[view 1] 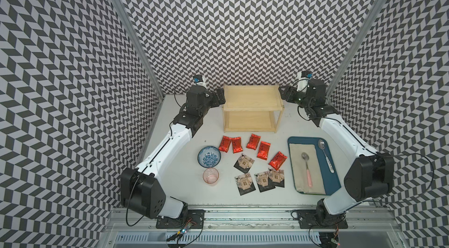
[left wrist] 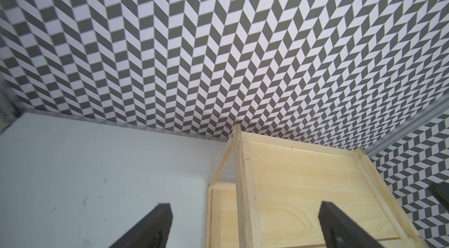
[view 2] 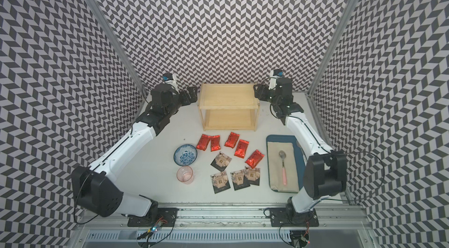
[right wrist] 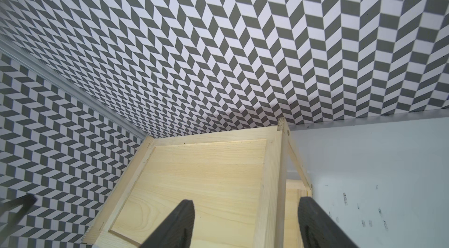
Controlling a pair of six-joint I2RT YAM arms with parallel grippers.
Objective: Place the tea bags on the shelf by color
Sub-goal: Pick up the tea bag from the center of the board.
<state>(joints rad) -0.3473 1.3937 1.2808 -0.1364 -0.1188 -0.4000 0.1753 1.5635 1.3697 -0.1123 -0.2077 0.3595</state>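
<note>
Left arm [view 1: 167, 147] and right arm [view 1: 340, 132] reach opposite ends of the shelf [view 1: 251, 103], left claw [left wrist: 243, 208] and right claw [right wrist: 245, 201] gaping astride its top rails, empty. Five red tea bags [view 1: 252, 141] and four black tea bags [view 1: 244, 163] lie on the bench [view 1: 179, 181].

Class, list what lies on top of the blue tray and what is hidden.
On the blue rectangular tray lies a beige cloth, with a pink-handled metal spoon on it. A white-handled spoon rests on the bare strip beside. Whatever is under the cloth is hidden.
</note>
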